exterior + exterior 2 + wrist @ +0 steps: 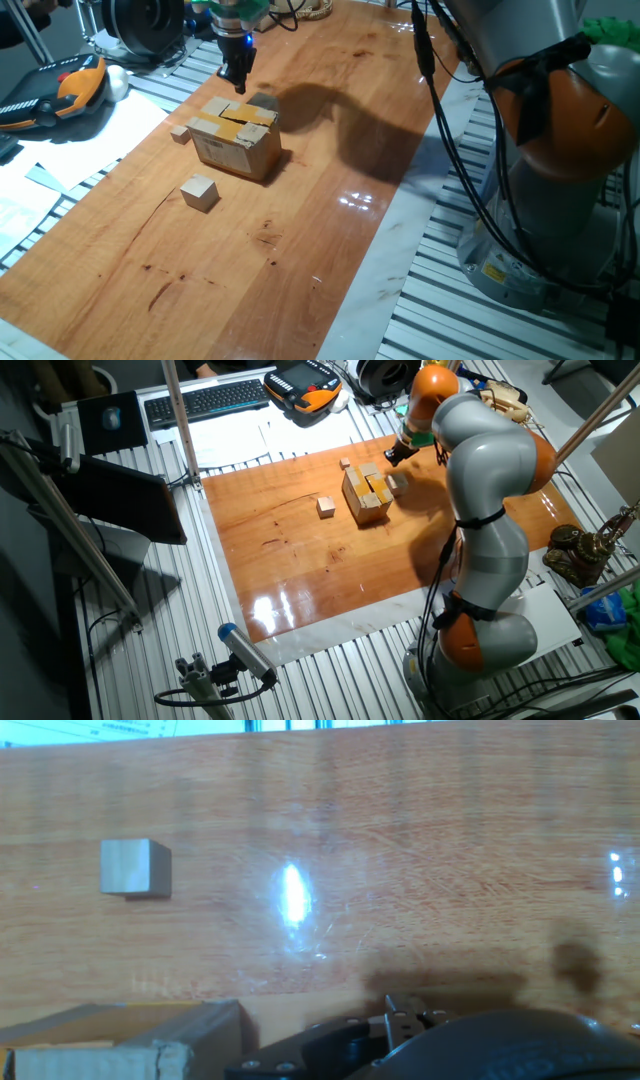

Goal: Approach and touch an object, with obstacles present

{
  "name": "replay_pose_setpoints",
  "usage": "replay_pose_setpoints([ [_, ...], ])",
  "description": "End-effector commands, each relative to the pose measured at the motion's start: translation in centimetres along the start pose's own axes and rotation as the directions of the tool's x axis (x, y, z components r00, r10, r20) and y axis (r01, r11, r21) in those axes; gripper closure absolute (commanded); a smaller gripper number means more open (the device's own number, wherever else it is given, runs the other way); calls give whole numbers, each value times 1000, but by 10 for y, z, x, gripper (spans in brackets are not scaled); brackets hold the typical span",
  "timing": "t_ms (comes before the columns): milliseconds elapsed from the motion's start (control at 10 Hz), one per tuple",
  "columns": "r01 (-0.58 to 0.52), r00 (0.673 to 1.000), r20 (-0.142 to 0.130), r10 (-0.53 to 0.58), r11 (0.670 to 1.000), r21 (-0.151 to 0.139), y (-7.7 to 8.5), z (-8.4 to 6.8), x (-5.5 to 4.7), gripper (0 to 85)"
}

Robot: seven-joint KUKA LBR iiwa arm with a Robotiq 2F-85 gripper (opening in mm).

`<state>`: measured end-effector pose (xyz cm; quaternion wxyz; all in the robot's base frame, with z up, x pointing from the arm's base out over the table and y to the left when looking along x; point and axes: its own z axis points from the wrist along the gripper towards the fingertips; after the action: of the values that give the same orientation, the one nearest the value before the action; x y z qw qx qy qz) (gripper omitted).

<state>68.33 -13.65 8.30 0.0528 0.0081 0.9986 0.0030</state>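
Observation:
My gripper (238, 82) hangs just above the table at its far end, fingers pointing down and pressed together with nothing between them. It is close behind a taped cardboard box (237, 143), apart from it. In the other fixed view the gripper (392, 457) is beside the box (365, 495). A small grey block (262, 102) lies right next to the gripper, apart from it. The hand view shows a small wooden cube (135, 867) on the table and the box's corner (120, 1040) at bottom left.
A small wooden cube (180, 133) lies left of the box and another (199, 192) in front of it. An orange-black controller (60, 95) and papers lie off the table's left edge. The arm's base (560, 150) stands at the right.

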Motion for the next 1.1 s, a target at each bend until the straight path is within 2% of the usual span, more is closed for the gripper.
replay_pose_setpoints([
  [0,1,1000,-4,-1,1000,0,0,1,0,850],
  [600,13,999,-33,-13,1000,-6,1,10,4,850],
  [1000,15,999,-35,-15,1000,-4,2,14,8,850],
])
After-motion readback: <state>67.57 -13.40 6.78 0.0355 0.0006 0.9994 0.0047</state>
